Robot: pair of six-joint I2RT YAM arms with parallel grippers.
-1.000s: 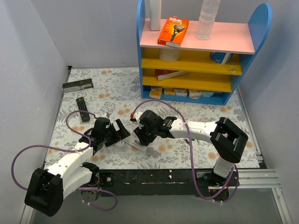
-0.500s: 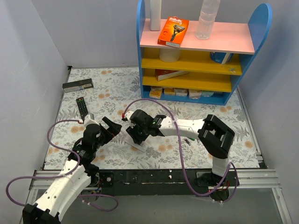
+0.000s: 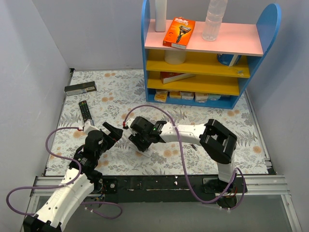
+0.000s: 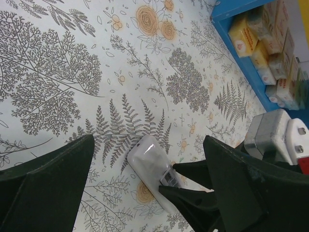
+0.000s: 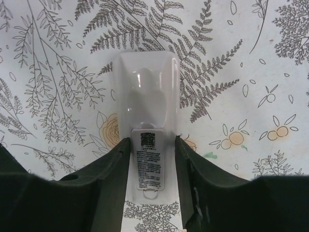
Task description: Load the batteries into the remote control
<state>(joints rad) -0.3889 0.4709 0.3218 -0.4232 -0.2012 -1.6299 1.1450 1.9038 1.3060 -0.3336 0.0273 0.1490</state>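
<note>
Shifted leftward, right fingers (image 5: 108, 179) close in on the remote control (image 5: 146, 111); its label (image 5: 147, 166) seems illegible.

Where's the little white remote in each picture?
Top external: mid-table, the white remote is a white sliver under the right pincer.
Left wrist: bottom centre, slanted on the flowery cloth.
Right wrist: centre, between the dark fingers.
Shared landmark: the right pincer closing in on its label end.

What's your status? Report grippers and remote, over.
Left gripper open, empty, facing the remote control. Right gripper closing in on the remote control's labelled end. Batteries in sight.
</note>
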